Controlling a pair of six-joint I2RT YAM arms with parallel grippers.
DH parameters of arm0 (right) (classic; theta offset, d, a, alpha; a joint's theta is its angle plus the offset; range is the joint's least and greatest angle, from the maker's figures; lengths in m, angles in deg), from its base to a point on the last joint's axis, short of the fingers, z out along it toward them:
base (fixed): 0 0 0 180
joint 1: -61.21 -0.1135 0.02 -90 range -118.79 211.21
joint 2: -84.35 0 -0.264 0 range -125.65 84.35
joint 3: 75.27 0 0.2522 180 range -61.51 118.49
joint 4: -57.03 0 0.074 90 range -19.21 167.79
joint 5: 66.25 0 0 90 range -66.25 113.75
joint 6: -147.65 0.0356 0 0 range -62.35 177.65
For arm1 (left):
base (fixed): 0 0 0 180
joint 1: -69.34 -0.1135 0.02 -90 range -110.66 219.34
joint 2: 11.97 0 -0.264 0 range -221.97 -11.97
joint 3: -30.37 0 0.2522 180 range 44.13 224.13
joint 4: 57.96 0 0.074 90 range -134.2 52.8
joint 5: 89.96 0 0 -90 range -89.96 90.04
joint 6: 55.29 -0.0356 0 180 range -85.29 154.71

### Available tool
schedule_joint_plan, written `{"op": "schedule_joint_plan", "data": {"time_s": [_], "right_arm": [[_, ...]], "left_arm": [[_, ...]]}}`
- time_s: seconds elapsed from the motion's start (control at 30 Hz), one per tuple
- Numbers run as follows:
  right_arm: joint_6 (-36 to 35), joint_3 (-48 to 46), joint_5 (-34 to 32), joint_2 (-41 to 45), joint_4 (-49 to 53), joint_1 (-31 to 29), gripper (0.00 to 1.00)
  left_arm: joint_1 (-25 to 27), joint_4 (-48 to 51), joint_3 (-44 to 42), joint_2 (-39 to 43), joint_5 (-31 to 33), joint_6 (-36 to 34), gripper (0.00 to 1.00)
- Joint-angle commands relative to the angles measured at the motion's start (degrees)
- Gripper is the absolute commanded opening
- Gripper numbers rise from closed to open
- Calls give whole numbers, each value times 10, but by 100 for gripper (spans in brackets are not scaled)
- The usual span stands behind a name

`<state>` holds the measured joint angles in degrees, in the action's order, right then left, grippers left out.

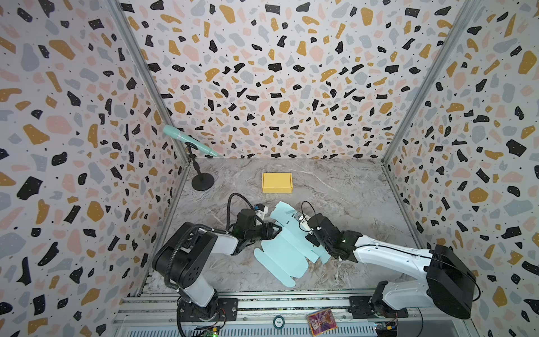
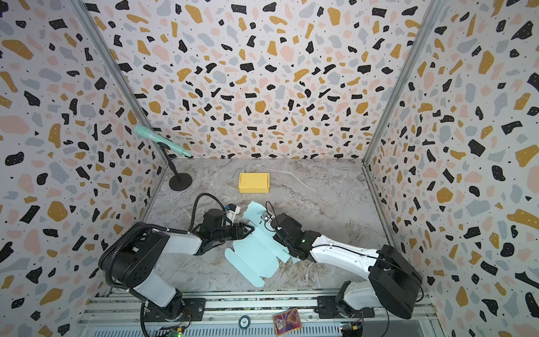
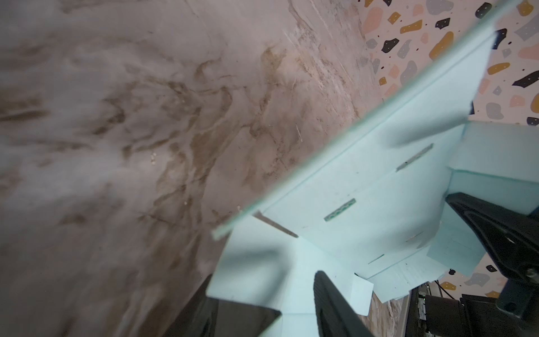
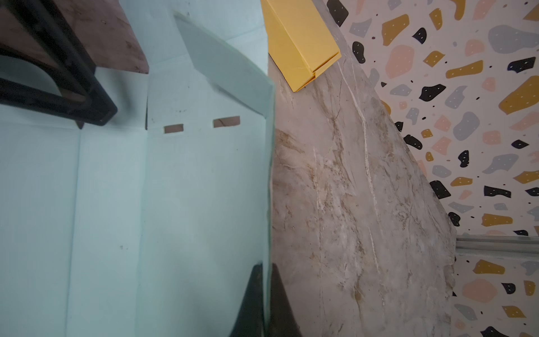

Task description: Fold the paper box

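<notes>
Object: pale blue die-cut cardboard box blank (image 1: 281, 253), lower centre of both top views, mostly flat on grey marbled counter (image 1: 350, 198) | right gripper (image 4: 267, 291): fingers pinched on raised side panel's edge, probably holding that wall upright | left gripper (image 3: 277, 306): fingers apart, astride a flap, apparently placed to fold it.

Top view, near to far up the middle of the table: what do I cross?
Colourful card → light-blue box blank → folded yellow box

Overhead stereo pair; two close wrist views
</notes>
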<state>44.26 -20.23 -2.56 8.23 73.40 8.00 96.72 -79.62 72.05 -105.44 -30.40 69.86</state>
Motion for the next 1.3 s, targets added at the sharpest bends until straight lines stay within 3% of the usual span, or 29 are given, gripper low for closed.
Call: {"op": "schedule_joint_plan", "data": {"time_s": [0.0,0.2,0.5,1.27], "right_arm": [[7,-1,5,11,-4,1,0],[7,-1,6,4,-4,0,0],[10,-1,6,0,-7,1,0],[6,8,-51,-7,5,-39,0]], "left_arm": [[7,-33,16,16,-1,-6,46],[17,29,33,41,20,-37,37],[35,77,41,68,29,-59,31],[76,-8,1,53,30,-35,31]]}}
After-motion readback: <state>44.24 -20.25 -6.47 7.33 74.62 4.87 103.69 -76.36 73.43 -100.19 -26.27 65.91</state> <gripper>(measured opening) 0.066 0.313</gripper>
